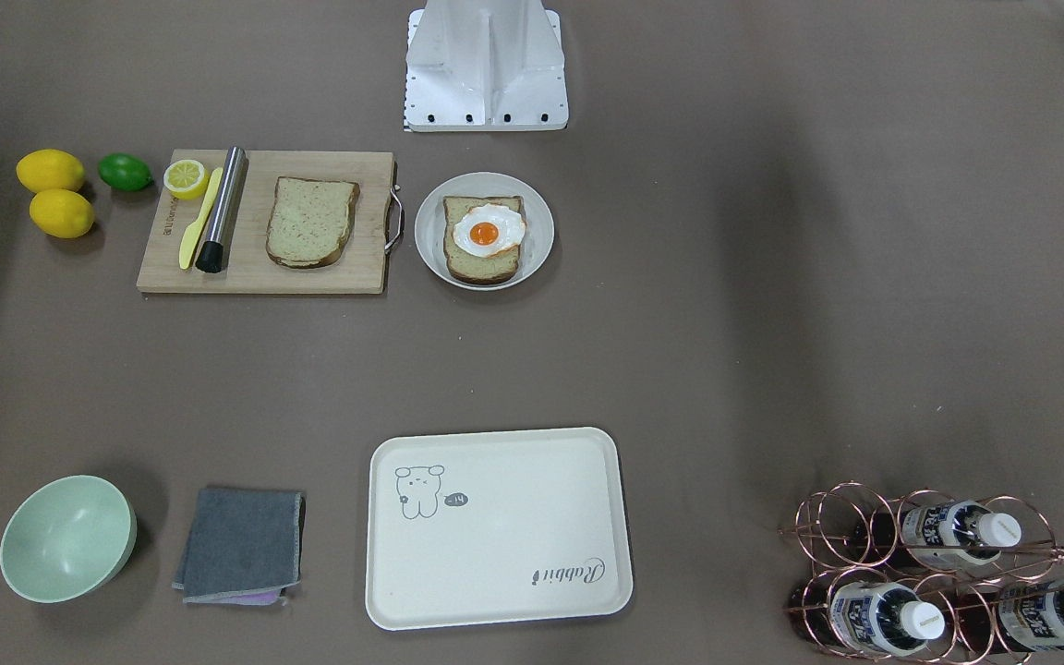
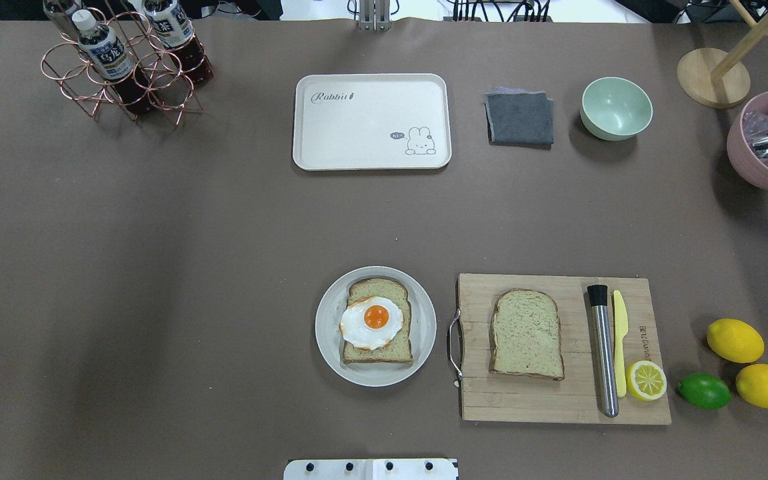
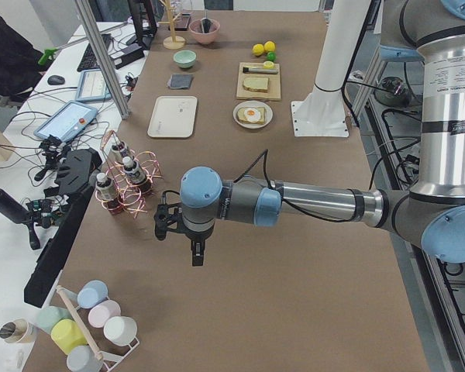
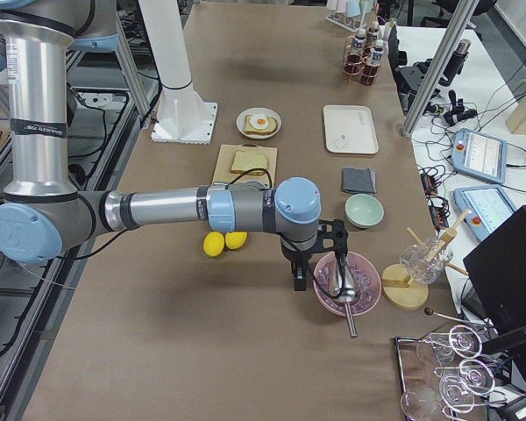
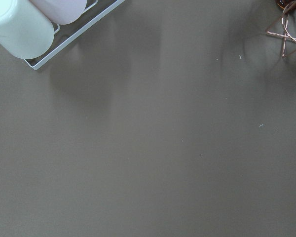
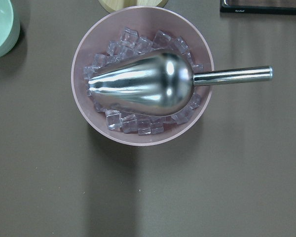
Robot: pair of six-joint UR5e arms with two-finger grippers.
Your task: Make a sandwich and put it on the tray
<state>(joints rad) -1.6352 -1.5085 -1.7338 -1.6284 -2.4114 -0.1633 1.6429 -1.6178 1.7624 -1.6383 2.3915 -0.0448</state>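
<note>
One toast slice (image 2: 379, 347) lies on the round grey plate (image 2: 424, 313) with the fried egg (image 2: 371, 323) on top; it also shows in the front view (image 1: 484, 263). The second toast slice (image 2: 526, 333) lies bare on the wooden cutting board (image 2: 557, 400). The cream tray (image 2: 371, 120) lies empty at the table's far middle. My left gripper (image 3: 196, 260) hangs over bare table far to the left, near the bottle rack. My right gripper (image 4: 297, 282) hangs far to the right, beside the pink bowl. I cannot tell whether either is open or shut.
A copper bottle rack (image 2: 124, 67) stands far left. A grey cloth (image 2: 519, 118) and a green bowl (image 2: 616, 108) lie right of the tray. A pink bowl of ice with a steel scoop (image 6: 140, 84) is far right. A muddler (image 2: 603, 350) and a yellow knife lie on the board, lemons and a lime by it.
</note>
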